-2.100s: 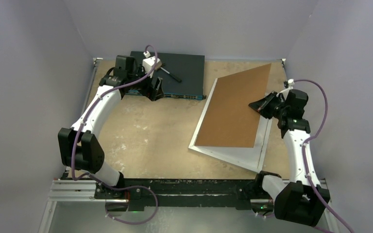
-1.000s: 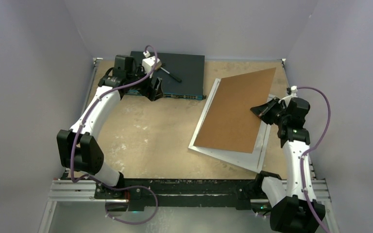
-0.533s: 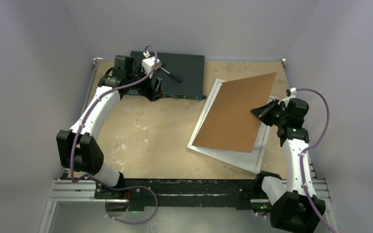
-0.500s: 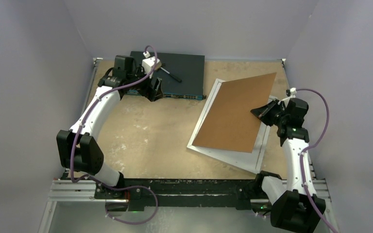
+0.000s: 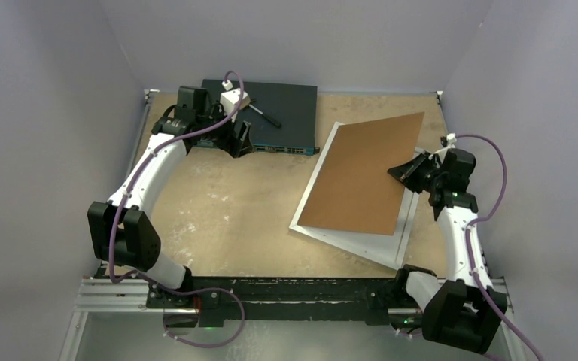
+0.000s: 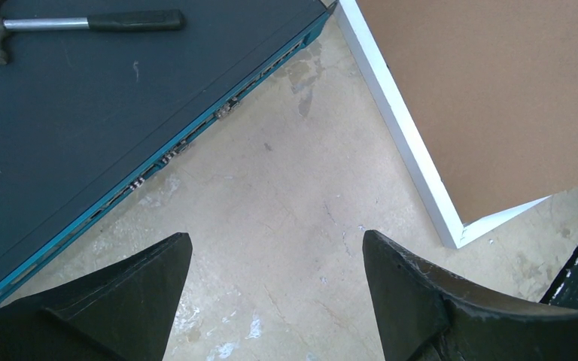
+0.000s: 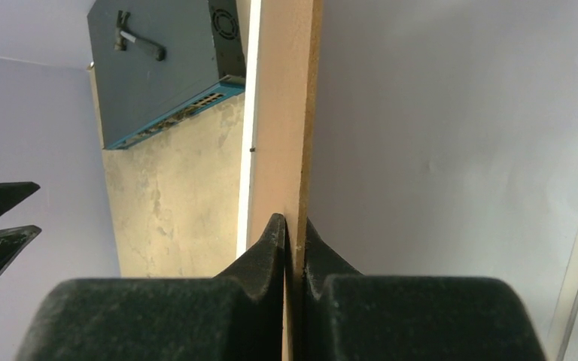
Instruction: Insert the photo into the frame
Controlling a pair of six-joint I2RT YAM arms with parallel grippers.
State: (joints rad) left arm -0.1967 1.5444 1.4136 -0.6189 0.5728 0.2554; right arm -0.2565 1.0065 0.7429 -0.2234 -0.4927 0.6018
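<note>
The photo is not in view. The frame, thin white border, lies flat at the table's right. A plain brown backing board rests tilted over it, its left edge down and its right edge raised. My right gripper is shut on the board's right edge. In the right wrist view the fingers pinch the thin board edge-on. My left gripper is open and empty, hovering over bare table by the switch box. The frame's corner and the board show to its right.
A dark flat network switch box sits at the back, with a small hammer on top. Grey walls close in the table on three sides. The right wall is near my right arm.
My right gripper has moved down a little with the backing board, and the board has swung slightly over the frame. The left arm has not moved.
</note>
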